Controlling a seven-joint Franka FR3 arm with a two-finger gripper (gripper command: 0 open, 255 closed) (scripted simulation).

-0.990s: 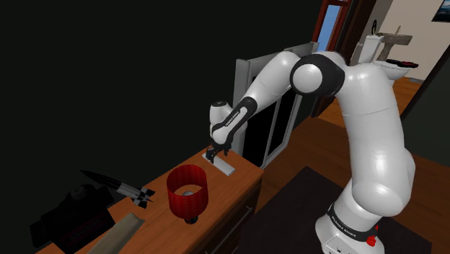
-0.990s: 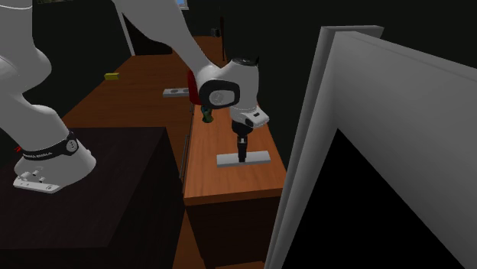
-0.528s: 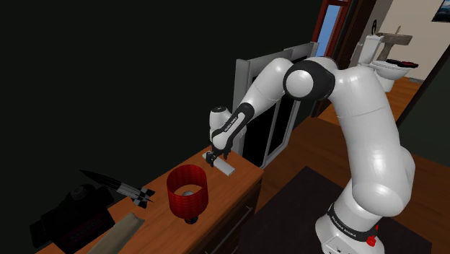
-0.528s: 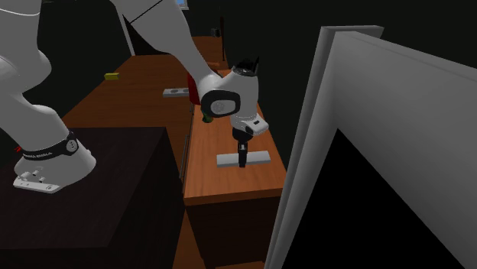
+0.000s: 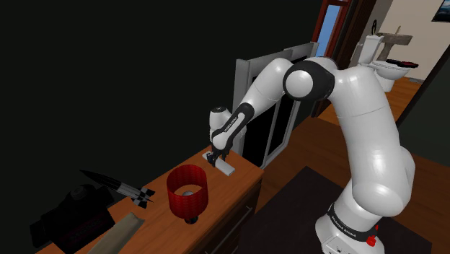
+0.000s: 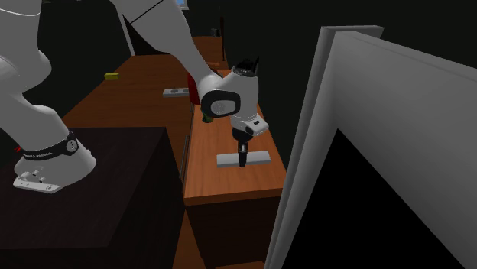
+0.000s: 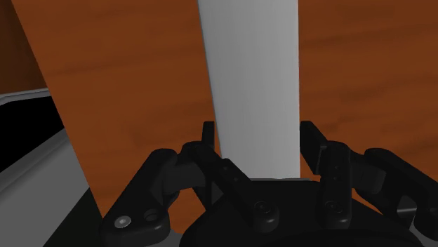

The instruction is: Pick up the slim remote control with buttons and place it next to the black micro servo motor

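in the shoulder view, from the left: a black blocky thing (image 5: 72,213), which i take for the servo though its shape is hard to read, sits at the far left end of the wooden top (image 5: 162,231). a red cylinder (image 5: 187,189) stands further along, toward the front edge. the remote (image 5: 226,166), drawn plain grey with no buttons showing, lies flat near the right end of the surface, crosswise to its long edges.

the gripper (image 5: 213,157) is down on the remote. in the wrist view its two fingers (image 7: 208,140) press against the remote's long sides, so it looks clamped on the remote.

the step in hand is the grasp, which i judge made; the lift is not yet begun. the next move calls for a straight lift, a carry along the surface toward its left end, high enough to pass the red cylinder, and a set-down just beside the black thing.

the arm (image 5: 360,108) rises from the lower right with its elbow high. the forearm slopes down and the hand is nearly upright over the surface's right end.
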